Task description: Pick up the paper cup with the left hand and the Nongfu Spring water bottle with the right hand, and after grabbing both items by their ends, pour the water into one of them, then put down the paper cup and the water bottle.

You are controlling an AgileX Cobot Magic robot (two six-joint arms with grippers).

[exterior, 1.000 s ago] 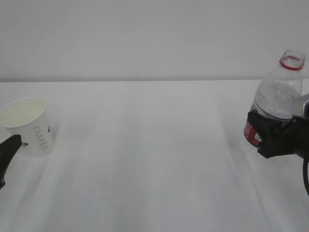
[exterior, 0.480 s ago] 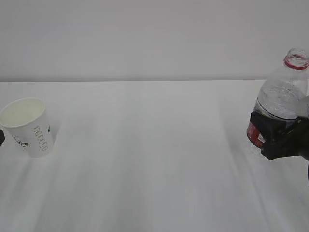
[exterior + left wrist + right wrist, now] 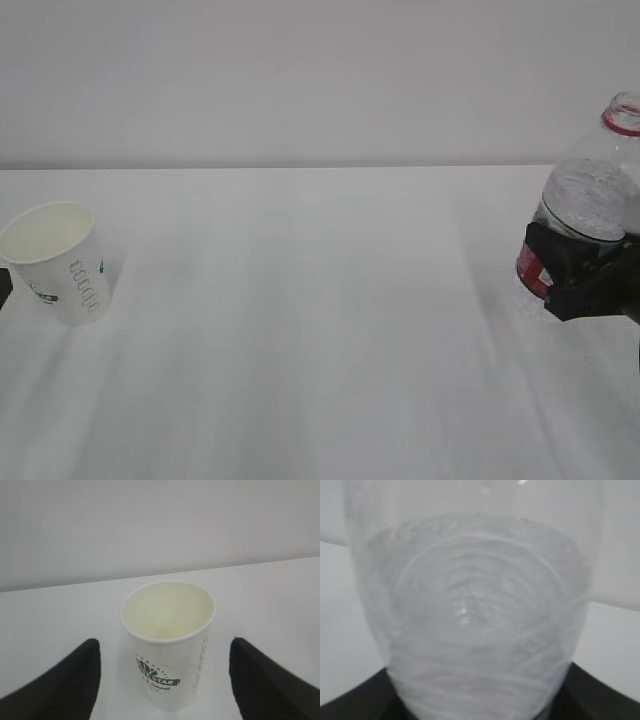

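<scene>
A plain white table [image 3: 320,330] fills the lower part of the exterior view, backed by a pale, bare wall [image 3: 320,80].

At the far right edge, the clear ribbed plastic Nongfu Spring water bottle [image 3: 592,205] with its red neck ring and red label stands tilted slightly, its open mouth near the frame's upper corner. Whether its base touches the table cannot be told. The black right gripper [image 3: 575,280] is clamped around the bottle's lower body at the label, jaws held partly apart by its width. In the right wrist view the ribbed bottle wall [image 3: 470,620] fills the frame, black gripper parts at both bottom corners; any water level is too blurred to read.

At the far left, the small white tapered paper cup [image 3: 58,262] with a cream inside and green-grey print stands upright on the table. In the left wrist view the cup [image 3: 169,645] sits between the two dark fingers [image 3: 65,680] of the left gripper [image 3: 165,680], which stand wide apart, clear of its sides, holding nothing.
</scene>
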